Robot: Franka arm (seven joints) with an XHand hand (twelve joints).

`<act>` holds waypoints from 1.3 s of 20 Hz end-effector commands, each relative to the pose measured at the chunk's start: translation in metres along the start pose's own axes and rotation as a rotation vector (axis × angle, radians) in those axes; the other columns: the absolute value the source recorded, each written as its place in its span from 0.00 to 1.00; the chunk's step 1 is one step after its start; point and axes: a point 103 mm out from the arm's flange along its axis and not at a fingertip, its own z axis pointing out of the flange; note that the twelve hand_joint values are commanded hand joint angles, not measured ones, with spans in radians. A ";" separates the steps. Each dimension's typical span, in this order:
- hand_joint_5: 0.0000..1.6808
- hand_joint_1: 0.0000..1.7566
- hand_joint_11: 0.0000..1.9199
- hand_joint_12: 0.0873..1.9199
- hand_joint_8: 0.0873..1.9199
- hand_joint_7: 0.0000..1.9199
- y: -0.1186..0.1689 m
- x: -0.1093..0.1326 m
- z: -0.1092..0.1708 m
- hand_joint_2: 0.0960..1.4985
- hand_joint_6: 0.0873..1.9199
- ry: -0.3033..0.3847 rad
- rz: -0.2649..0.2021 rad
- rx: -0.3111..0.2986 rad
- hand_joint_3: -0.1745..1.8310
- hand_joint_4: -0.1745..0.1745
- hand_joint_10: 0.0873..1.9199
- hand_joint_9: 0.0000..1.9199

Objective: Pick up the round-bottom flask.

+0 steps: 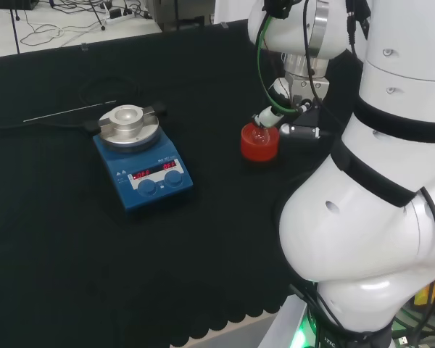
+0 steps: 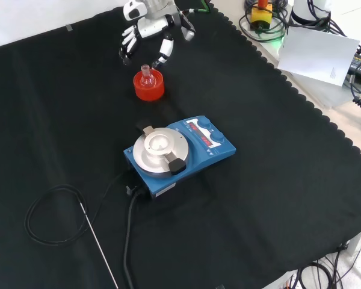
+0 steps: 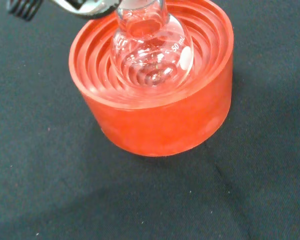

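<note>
We see the robot hand [image 2: 149, 33] spread open just above the round-bottom flask [image 2: 147, 76], which sits upright in its red ribbed stand [image 2: 149, 88] on the worktop [image 2: 277, 198]; we'd lower straight, pinch the neck, lift vertically.

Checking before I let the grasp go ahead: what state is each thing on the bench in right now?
Round-bottom flask: upright, seated in its stand, looks empty, not lifted.
Red ribbed stand: on the cloth, holding the flask.
Hand: open, fingers spread just above and around the flask neck, not closed on it.
Blue stirrer plate: display lit, silver metal block on the top plate.
Thin metal rod: lying flat on the cloth.
</note>
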 end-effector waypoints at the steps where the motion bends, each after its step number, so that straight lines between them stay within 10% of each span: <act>1: 0.37 0.47 0.08 0.71 0.32 0.15 0.005 -0.001 0.004 0.44 0.07 -0.009 -0.005 -0.004 0.37 0.43 0.32 0.26; 26: 0.42 0.49 0.11 0.72 0.32 0.17 0.016 -0.004 0.017 0.43 0.19 -0.033 -0.009 0.004 0.39 0.38 0.31 0.28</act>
